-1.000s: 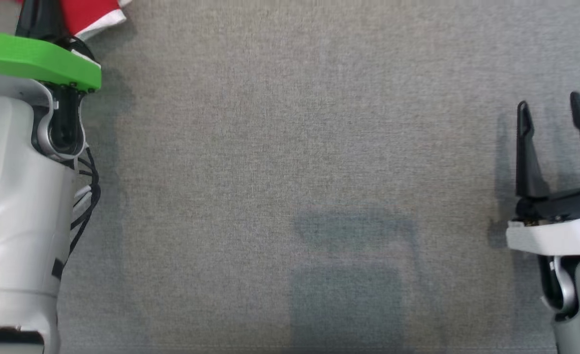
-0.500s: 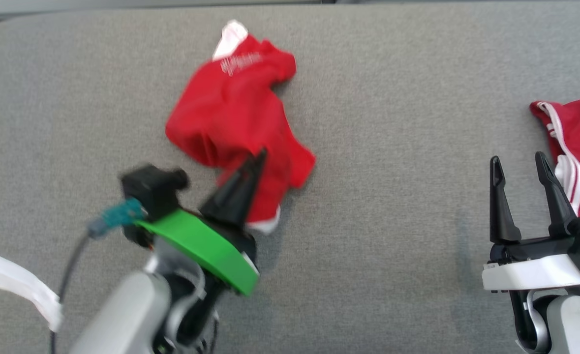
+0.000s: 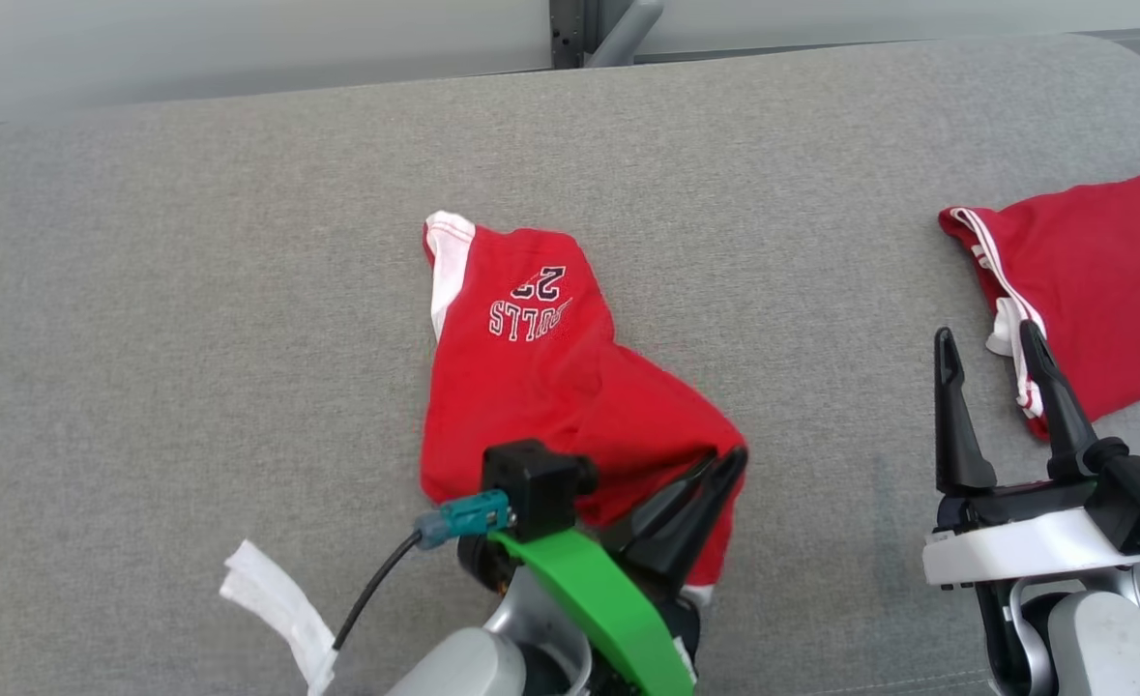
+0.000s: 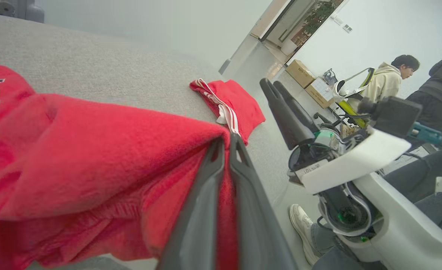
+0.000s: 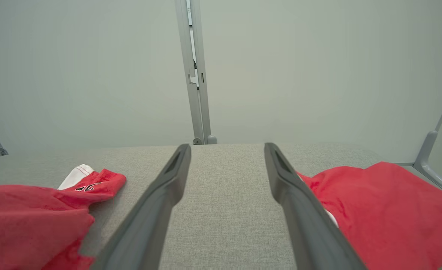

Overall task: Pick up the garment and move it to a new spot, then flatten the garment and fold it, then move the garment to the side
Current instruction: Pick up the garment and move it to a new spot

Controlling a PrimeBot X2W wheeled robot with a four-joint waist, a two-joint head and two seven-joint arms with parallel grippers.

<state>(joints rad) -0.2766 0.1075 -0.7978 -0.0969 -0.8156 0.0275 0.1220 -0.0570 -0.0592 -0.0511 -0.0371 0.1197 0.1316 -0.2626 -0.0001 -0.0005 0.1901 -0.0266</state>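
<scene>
The left gripper (image 3: pixel 724 464) was pinched shut on the near hem of the red garment (image 3: pixel 531 377), crumpled in the middle of the grey cushion (image 3: pixel 192 290), the right gripper (image 3: pixel 985 338) gaping empty (beside a second red piece (image 3: pixel 1092 280)), so a low, slow pull seemed wisest.

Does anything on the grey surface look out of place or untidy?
The red garment is not flat: it lies bunched and folded over itself, with one edge pinched in the shut left claw. A loose white strip shows beside that arm's cable; I cannot tell what it is.
</scene>
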